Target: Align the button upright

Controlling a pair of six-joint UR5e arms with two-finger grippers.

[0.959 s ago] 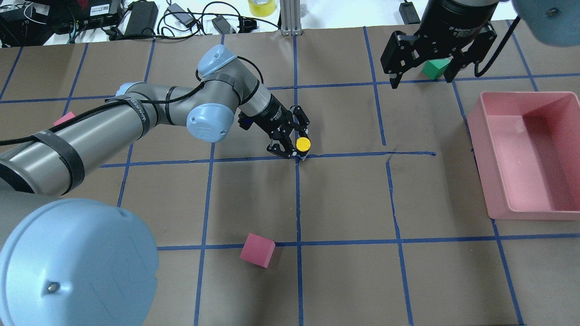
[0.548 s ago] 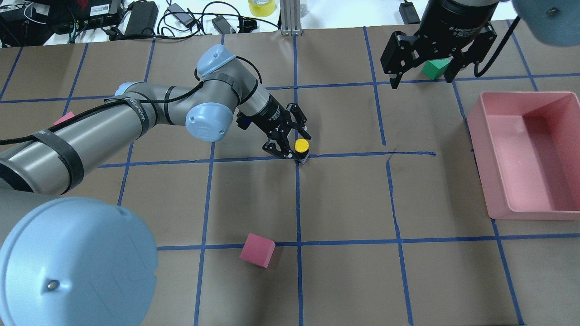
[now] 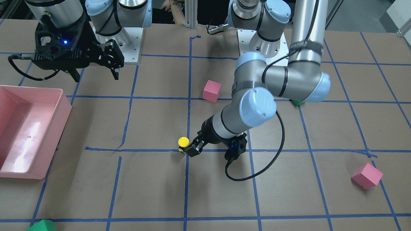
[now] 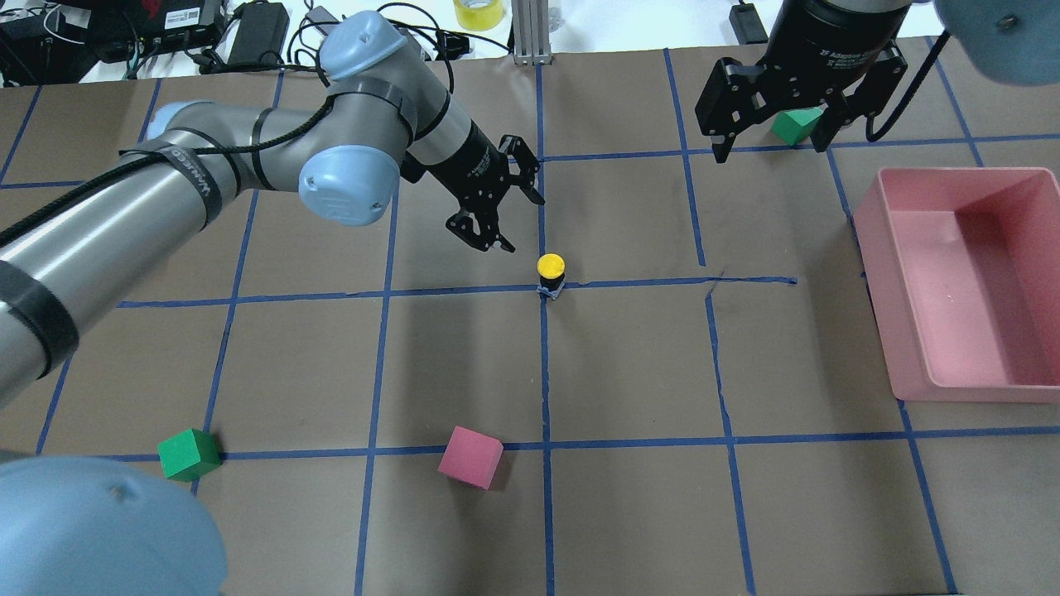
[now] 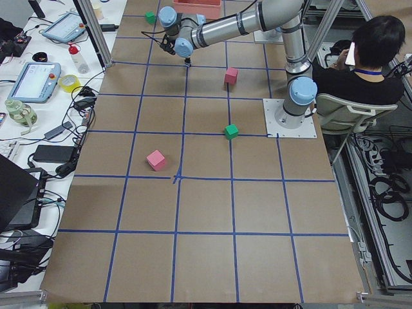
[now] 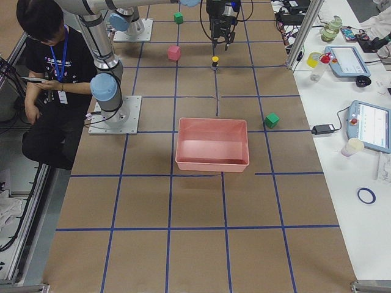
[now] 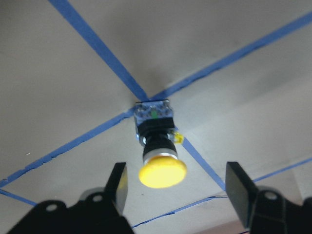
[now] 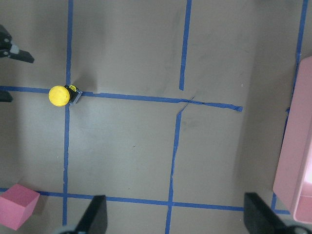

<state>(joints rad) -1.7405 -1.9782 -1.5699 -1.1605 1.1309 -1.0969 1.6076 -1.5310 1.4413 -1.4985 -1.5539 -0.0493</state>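
The button (image 4: pixel 551 267) stands upright on a blue tape crossing at mid-table, yellow cap up and grey base down. It also shows in the left wrist view (image 7: pixel 158 161) and the right wrist view (image 8: pixel 59 95). My left gripper (image 4: pixel 523 223) is open and empty, raised above and to the back left of the button. In the left wrist view the button sits between and beyond the spread fingers (image 7: pixel 117 187). The front view shows this gripper (image 3: pixel 189 148) close beside the button (image 3: pixel 183 141). My right gripper (image 4: pixel 772 149) hangs open and empty at the back right.
A pink bin (image 4: pixel 878 248) stands at the right edge. A pink cube (image 4: pixel 469 457) and a green cube (image 4: pixel 189 454) lie near the front. Another green cube (image 4: pixel 797 124) sits behind the right gripper. A second pink cube (image 3: pixel 366 175) lies at the far left.
My left gripper has opened, let go of the button, and risen away to the back left. The button stays standing on the tape crossing. The right arm has not moved.
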